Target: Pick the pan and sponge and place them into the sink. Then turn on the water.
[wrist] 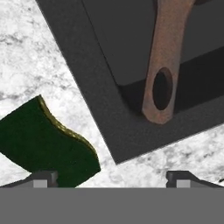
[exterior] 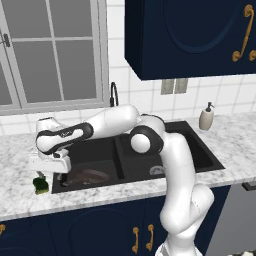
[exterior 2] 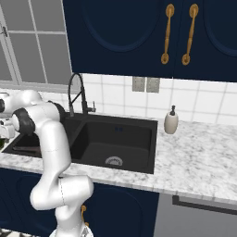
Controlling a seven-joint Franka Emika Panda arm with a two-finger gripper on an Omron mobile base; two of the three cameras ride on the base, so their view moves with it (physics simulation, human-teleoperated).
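Where hand view differs: pan (wrist: 164, 65) handle's hole, sponge (wrist: 43, 142) beside wide-open, empty fingers (wrist: 111, 178).

Legible text, labels, brands, numbers, signs: none that I can read in any view.

Surfaces I check, all unmarked:
- soap dispenser (exterior: 206, 118), plain beige body, no label
- wall outlet plates (exterior 2: 145, 84), blank
- upper cabinet doors (exterior 2: 139, 32), plain navy with brass handles, no lettering
- sponge (wrist: 48, 144), dark green face with no printed brand
- pan (wrist: 164, 65) handle, bare brown, no stamp
- sink (wrist: 131, 127) rim, plain black
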